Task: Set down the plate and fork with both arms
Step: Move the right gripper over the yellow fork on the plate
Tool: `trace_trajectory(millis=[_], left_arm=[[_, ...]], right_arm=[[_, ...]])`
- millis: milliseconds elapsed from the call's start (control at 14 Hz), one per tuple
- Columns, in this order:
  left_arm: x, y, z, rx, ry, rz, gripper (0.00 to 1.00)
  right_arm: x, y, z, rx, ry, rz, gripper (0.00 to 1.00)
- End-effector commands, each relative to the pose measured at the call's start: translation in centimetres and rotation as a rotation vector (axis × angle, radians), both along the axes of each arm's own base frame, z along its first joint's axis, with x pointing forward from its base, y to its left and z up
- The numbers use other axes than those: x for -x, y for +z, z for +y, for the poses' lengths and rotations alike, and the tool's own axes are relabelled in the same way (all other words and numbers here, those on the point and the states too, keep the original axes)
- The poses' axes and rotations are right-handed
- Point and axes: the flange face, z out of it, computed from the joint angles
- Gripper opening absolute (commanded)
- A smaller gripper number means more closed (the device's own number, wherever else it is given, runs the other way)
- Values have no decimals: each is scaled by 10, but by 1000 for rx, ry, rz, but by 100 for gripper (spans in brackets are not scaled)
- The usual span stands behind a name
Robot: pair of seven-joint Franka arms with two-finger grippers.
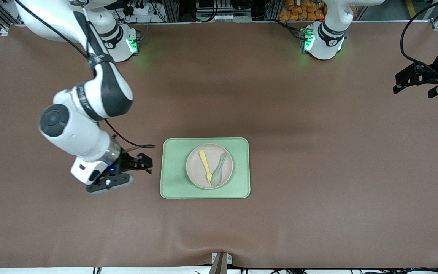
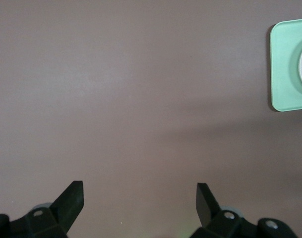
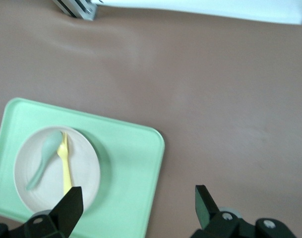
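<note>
The pale beige-pink plate (image 1: 200, 177) sits in the middle of a light-green tray (image 1: 173, 179). On the plate lies the pale-yellow fork (image 1: 205, 166), with a grey-green spoon (image 1: 218, 172) beside it. My right gripper (image 1: 147, 163) hangs open and empty, high over the table just off the tray's edge toward the right arm's end. The right wrist view shows the right gripper (image 3: 138, 198) over that tray (image 3: 131, 163) edge, with the plate (image 3: 86, 163), fork (image 3: 66, 168) and spoon (image 3: 44, 159). My left gripper (image 1: 413, 92) waits open over the left arm's end of the table; the left gripper (image 2: 139, 192) holds nothing.
The brown mat (image 1: 318, 171) covers the whole table. In the left wrist view only one end of the tray (image 2: 287, 69) and a bit of the plate show over bare mat. A metal bracket (image 1: 221, 260) sits at the table edge nearest the front camera.
</note>
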Motion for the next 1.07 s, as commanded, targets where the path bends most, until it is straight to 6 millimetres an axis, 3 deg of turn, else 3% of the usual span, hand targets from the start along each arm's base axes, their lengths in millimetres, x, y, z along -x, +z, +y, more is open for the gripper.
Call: trace_trajectory(millis=[0,214,429,643,786,1000], left_arm=[[-11,16,-14,-24,-6,-22,100],[-14,23,-24,-4,28,12,100],[-8,20,-35,14,10,55,100],[-5,20,-42,-13,-4,69,100],[-2,22,-49,-58,-27,68,100],[2,23,-59,-87,-53,67,100]], right_arm=[[-4,-34,34,-12,10,2,100],[7,-77,85,-36,-25,-7,98],[24,-115,117,-12,31,18,87],[39,-133,142,18,81,28,77],[53,-146,162,25,107,34,76],[63,-160,176,39,135,30,75]])
